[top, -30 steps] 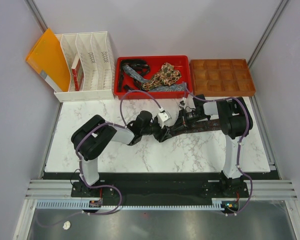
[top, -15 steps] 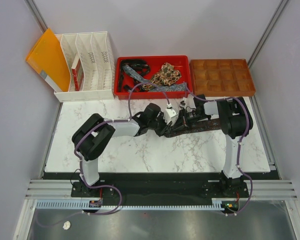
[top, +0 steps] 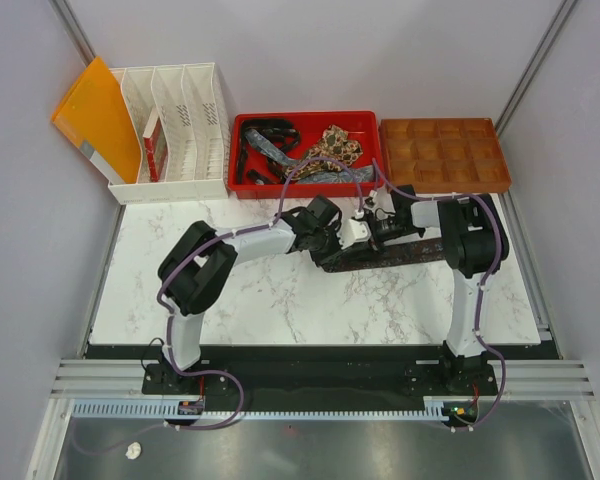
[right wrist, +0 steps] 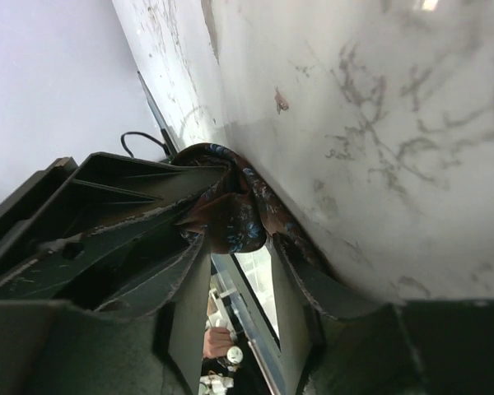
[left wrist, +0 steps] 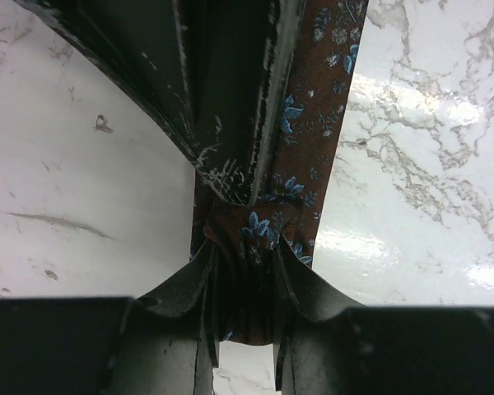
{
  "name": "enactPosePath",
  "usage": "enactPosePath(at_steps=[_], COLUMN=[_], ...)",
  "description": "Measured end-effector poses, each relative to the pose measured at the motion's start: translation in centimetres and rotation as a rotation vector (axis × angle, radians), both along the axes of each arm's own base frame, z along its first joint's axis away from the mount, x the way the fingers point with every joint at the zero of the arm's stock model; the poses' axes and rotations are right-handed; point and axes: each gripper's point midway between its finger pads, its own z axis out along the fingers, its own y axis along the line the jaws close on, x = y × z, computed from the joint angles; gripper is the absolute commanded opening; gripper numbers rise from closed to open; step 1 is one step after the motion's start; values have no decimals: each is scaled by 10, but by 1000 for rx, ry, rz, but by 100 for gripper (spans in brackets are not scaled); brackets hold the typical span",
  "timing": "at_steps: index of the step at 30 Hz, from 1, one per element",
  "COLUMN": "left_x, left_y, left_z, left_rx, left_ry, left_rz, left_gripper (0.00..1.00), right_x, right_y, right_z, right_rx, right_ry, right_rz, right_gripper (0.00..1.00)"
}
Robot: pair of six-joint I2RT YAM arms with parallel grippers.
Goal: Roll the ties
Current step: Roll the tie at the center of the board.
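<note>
- A brown fabric necktie with small blue flowers [left wrist: 317, 99] lies flat on the white marble surface [top: 280, 310]. It sits toward the far middle and runs left to right between the two arms. Its left end is curled into a small roll, and the rest of the strip passes under the right arm.
- The left pincer [left wrist: 245, 252] is drawn in narrow and holds that roll, with one finger pressed against each side of the bunched cloth.
- The right pincer [right wrist: 239, 247] stands parted, with a clear gap between its fingers. The roll sits just at its fingertips.
- The two pincers meet tip to tip at the roll. In each wrist view the other arm's scuffed black fingers lie right beside the cloth.
- At the far edge of the surface, a red rectangular plastic tray [top: 305, 117] holds more ties in a loose heap. They are a dark black-brown tie [top: 263, 130], a blue patterned tie [top: 330, 176] and a tan-and-brown speckled tie [top: 337, 146].
- Just right of the red tray sits a brown tray divided into square compartments [top: 445, 155].
- Just left of it stands a white slotted plastic file rack [top: 180, 120], with an orange folder [top: 95, 115] leaning at its left side.
</note>
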Motion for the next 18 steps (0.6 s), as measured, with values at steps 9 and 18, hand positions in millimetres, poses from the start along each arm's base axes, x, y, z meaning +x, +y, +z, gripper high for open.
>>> enactPosePath(at_steps=[9, 18], left_x=[3, 4], left_y=[1, 1], left_z=[-2, -3], left_rx=[98, 146], left_ry=[-23, -14], left_rz=[-109, -168], left_gripper=[15, 22], right_x=[8, 2], right_y=[-7, 9], right_z=[8, 9], right_rx=[-15, -19], right_ry=[7, -11], right_rz=[-53, -77], right_gripper=[46, 45])
